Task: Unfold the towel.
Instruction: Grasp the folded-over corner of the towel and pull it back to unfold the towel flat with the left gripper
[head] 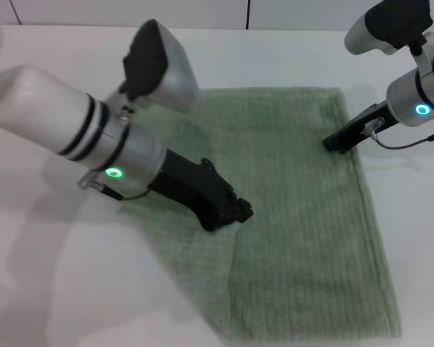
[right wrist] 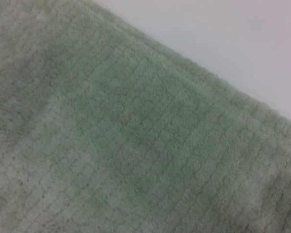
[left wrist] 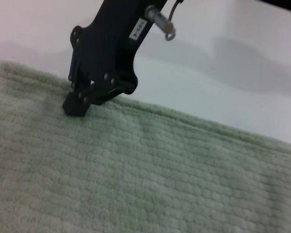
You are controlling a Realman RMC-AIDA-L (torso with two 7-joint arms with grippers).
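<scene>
The towel lies on the white bench, folded, its far edge running along toward the far right corner and its near edge close to the bench's near side. A fold line crosses its left half, where one layer overlaps another.

My left gripper is down on the towel's left part, tips at that fold. Its fingers are closed, pinching cloth.

My right gripper sits at the towel's right edge, near the far right corner. The left wrist view shows it touching the hem, its black fingertips drawn close together right at the edge; I cannot tell if cloth is caught between them. My right wrist view shows only ribbed green terry and a strip of bench beyond the hem.
</scene>
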